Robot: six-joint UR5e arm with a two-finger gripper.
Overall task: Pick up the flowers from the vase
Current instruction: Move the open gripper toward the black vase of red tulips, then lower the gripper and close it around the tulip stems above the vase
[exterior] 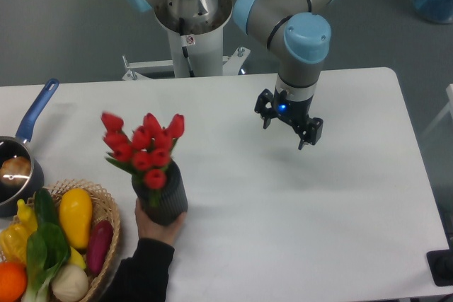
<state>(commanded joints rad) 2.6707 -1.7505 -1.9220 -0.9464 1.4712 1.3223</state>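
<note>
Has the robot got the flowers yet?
Not yet. The flowers are in the vase, which a person's hand grips at its base. The tool hangs open and empty above the table, off to the vase's right. Reaching, grabbing and lifting all remain.

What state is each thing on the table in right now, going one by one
gripper: jaws open, empty, hovering above the table, apart from the flowers
flowers: standing in the vase, blurred, not yet picked up
vase: roughly upright, gripped by a person's hand
hand: wrapped around the vase's base
saucepan: upright, something pale inside
basket: filled with vegetables
</note>
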